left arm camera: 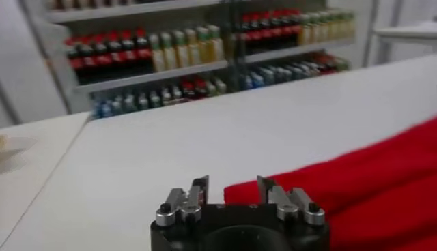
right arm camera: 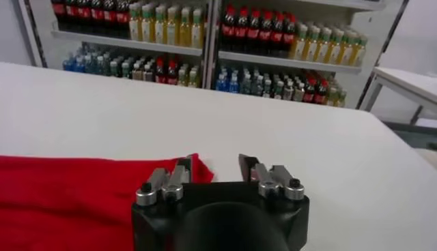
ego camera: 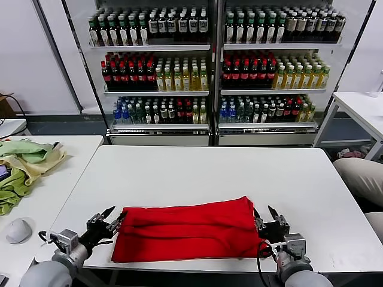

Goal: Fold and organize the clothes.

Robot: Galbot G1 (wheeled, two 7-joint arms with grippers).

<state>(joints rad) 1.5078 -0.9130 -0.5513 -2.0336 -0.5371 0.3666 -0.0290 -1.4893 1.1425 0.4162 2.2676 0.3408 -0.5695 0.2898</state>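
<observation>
The red T-shirt (ego camera: pixel 188 230) lies folded into a wide band near the front edge of the white table (ego camera: pixel 209 173). Its printed figure is hidden. My left gripper (ego camera: pixel 110 219) is open at the shirt's left end, just off the cloth. In the left wrist view the gripper (left arm camera: pixel 232 187) is empty, with the shirt (left arm camera: pixel 369 184) beside one finger. My right gripper (ego camera: pixel 266 217) is open at the shirt's right end. In the right wrist view the gripper (right arm camera: pixel 214 169) is empty, with the shirt's corner (right arm camera: pixel 89 198) at one finger.
Pale green and yellowish cloths (ego camera: pixel 24 164) lie on a side table at the left, with a grey mouse (ego camera: pixel 18 230) near its front. Shelves of bottles (ego camera: pixel 209 66) stand behind the table. Another white table (ego camera: pixel 362 107) is at the far right.
</observation>
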